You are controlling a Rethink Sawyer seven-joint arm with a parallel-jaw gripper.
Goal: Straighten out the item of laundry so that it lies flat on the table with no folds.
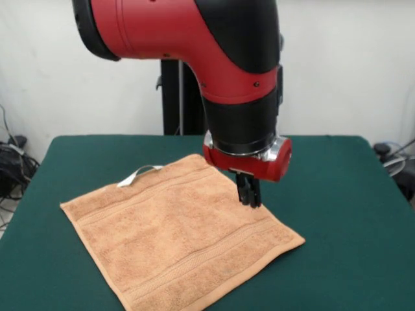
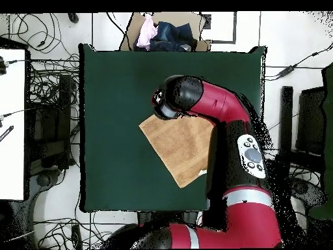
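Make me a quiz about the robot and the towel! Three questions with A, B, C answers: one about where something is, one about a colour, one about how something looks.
1. Where does the white tag stick out from the towel in the front view?
A. its far edge, towards the wall
B. its near corner
C. its right corner

2. What colour is the table?
A. blue
B. dark green
C. white

3. How does the towel lie?
A. rolled up
B. hanging off the table
C. spread out flat

Answers:
1 A, the tag loops out past the far edge.
2 B, the cloth top is dark green all around the towel.
3 C, three corners show and no fold shows, with the gripper just above its right side.
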